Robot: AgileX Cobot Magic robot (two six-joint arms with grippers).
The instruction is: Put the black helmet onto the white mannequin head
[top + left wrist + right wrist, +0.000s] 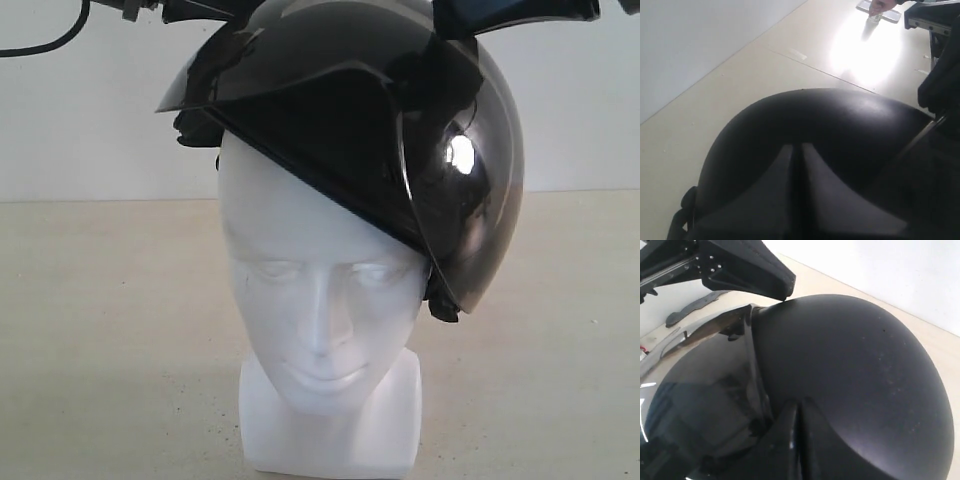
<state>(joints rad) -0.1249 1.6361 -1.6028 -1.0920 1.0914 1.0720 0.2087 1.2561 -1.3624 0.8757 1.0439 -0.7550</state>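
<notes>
The black helmet (350,130) sits tilted on the white mannequin head (320,290), low on the right of the exterior view and raised on the left. Its smoky visor (470,200) hangs down the right side, so the face shows. My left gripper (796,148) is shut, its tips against the matte shell (830,120). My right gripper (798,404) is also shut, resting on the shell (855,355) beside the visor (705,385). In the exterior view both grippers (200,10) (460,20) are cut off by the top edge. The straps and buckle are hidden.
The head's blocky neck base (330,430) stands on a tan table (110,330) before a white wall (90,110). A black cable (50,45) hangs at the upper left. A grey flat object (880,11) lies far off beside a bright glare (865,50).
</notes>
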